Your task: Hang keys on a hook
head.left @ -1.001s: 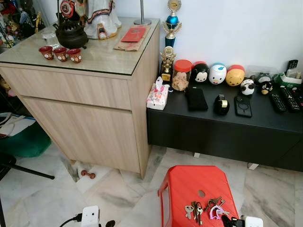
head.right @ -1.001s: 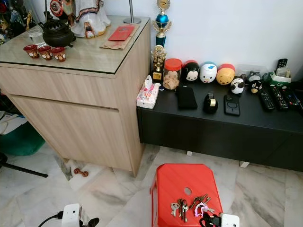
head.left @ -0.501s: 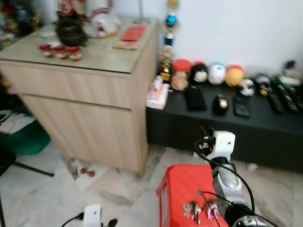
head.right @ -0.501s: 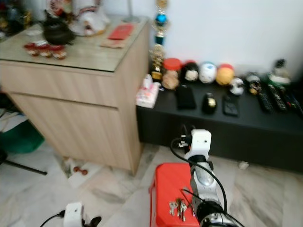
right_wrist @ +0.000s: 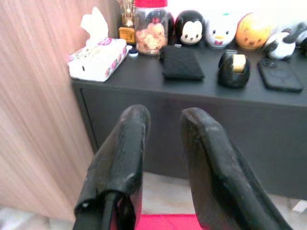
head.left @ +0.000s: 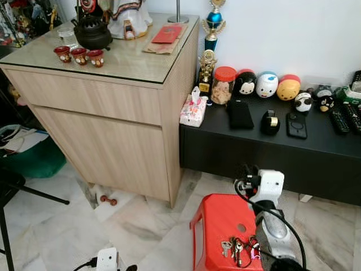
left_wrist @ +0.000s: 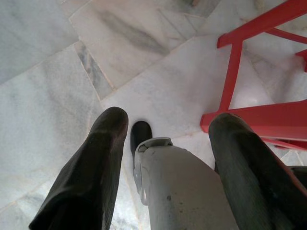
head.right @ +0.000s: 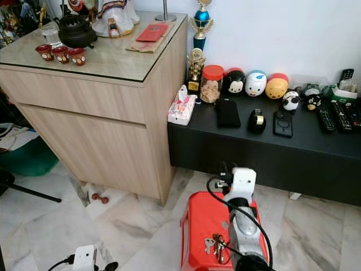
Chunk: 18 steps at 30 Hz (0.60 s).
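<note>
Looking down past the wooden cabinet [head.left: 107,101] and black bench [head.left: 271,141], we take the red stool [head.left: 217,228] as our landmark. Our right gripper [right_wrist: 160,158] hangs above its far edge, fingers narrowly parted and empty; our left gripper [left_wrist: 168,158], fingers wide, hangs beside it. Keys [head.left: 237,248] lie on its near edge.

The square red plastic stool [head.left: 217,226] runs off the bottom edge. The silver right arm [head.left: 269,226] covers part of the bunch of metal keys with pink tag [head.left: 240,248] on it.
</note>
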Motion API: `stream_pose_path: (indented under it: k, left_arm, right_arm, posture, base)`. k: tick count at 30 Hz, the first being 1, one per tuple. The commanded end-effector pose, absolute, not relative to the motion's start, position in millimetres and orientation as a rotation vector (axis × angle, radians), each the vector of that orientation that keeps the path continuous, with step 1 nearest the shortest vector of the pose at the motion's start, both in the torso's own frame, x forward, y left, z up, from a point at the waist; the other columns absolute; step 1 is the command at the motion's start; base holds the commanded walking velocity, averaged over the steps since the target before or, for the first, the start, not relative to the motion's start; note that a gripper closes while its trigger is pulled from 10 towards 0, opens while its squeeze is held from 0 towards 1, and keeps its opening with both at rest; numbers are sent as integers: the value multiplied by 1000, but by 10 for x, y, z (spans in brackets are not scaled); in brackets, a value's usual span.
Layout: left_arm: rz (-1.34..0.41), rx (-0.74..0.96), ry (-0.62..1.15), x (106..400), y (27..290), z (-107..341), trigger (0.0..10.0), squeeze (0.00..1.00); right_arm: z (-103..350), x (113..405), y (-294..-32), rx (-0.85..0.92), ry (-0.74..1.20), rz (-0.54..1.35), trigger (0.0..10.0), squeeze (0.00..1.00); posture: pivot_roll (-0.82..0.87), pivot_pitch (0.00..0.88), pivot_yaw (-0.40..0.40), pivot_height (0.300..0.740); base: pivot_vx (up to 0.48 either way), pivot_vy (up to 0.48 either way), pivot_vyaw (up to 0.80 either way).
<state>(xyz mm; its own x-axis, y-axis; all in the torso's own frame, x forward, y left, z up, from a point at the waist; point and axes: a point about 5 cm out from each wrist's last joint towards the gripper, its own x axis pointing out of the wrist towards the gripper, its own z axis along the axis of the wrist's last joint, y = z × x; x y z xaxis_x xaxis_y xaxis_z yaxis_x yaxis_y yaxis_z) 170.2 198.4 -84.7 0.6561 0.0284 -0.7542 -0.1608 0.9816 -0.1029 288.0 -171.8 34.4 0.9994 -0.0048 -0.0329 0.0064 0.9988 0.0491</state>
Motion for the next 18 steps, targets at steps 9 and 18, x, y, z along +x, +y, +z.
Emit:
stream_pose_path:
  k: [9, 18]
  left_arm:
    - [122, -174, 854, 1678, 1987, -858, 10000, 0]
    - [116, -174, 853, 1681, 1978, -857, 10000, 0]
  right_arm:
    - [561, 2787, -1789, -17, -93, -63, 10000, 0]
    - [377, 2764, -1622, -15, 17, -6, 10000, 0]
  posture:
    - [52, 76, -24, 740]
    - [56, 65, -28, 740]
  base:
    - [0, 0, 0]
    - [0, 0, 0]
